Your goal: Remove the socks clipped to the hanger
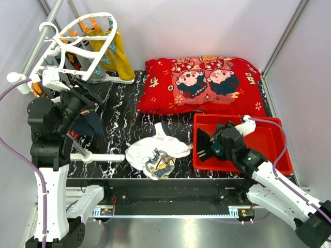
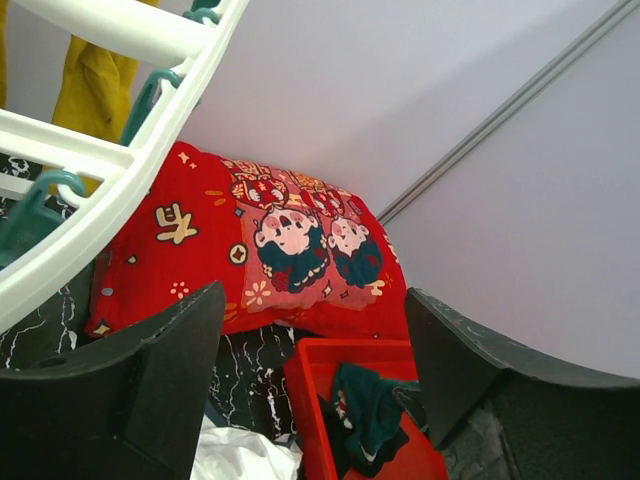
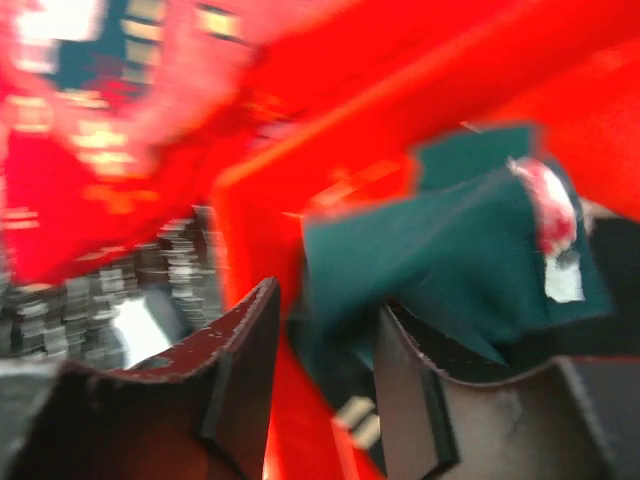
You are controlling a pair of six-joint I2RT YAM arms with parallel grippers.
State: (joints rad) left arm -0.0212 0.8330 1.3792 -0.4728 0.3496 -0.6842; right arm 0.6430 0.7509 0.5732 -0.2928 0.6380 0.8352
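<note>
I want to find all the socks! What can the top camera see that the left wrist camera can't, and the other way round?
Only the top view shows both arms, the right gripper over the red tray, the grey rail and the hanger's hook. Only the left wrist view shows the left gripper up close, its dark fingers spread apart with nothing between them. Both show the white hanger, the yellow socks, the red pillow and the red tray with a dark teal sock in it.
</note>
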